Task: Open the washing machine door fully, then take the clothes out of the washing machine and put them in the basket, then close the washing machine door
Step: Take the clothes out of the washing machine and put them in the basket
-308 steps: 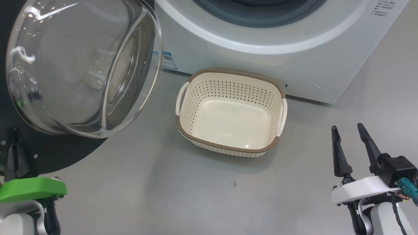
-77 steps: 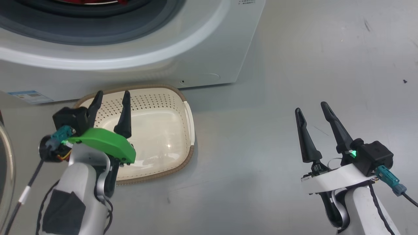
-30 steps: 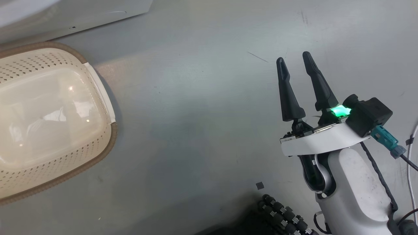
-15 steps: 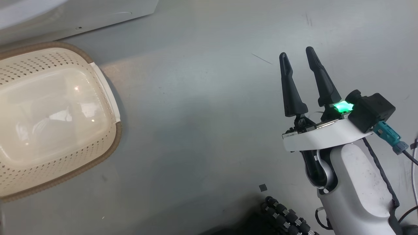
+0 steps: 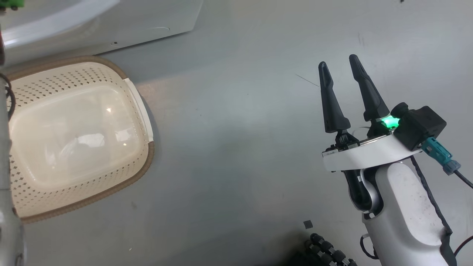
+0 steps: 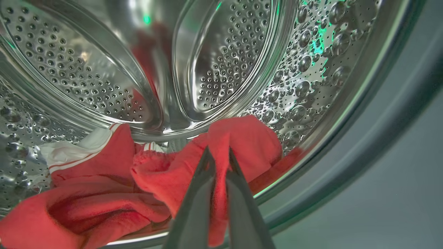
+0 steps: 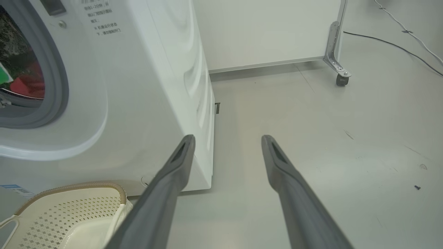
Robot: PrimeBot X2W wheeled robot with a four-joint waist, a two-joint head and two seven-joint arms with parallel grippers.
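Grey floor [image 5: 236, 155] ran across the head view. On it the basket [image 5: 149, 147] sat empty just in front of the washing machine [image 5: 155, 18], put there, I guessed, so that a garment had only a short way to travel from the drum. The right gripper [image 5: 337, 61] hung over bare floor, well apart from both, its fingers spread with nothing between them. That arm stood bent upright and looked parked out of the way.

Along the left wrist view, the left gripper [image 6: 218, 150] was inside the steel drum [image 6: 225, 62], with the arm stretched in through the machine's mouth. Its two fingers were pressed together on a raised fold of the clothes [image 6: 104, 180], red fabric pinched between them. The rest of the heap lay on the drum's bottom, a white panel at its left. I thought the high fold was chosen so that the piece would lift clear of the pile.

From the right wrist view I saw the machine's white flank and its grey rubber ring [image 7: 59, 69], with red cloth inside. The basket sat at its foot, and a castor [image 7: 341, 79] stood beyond.
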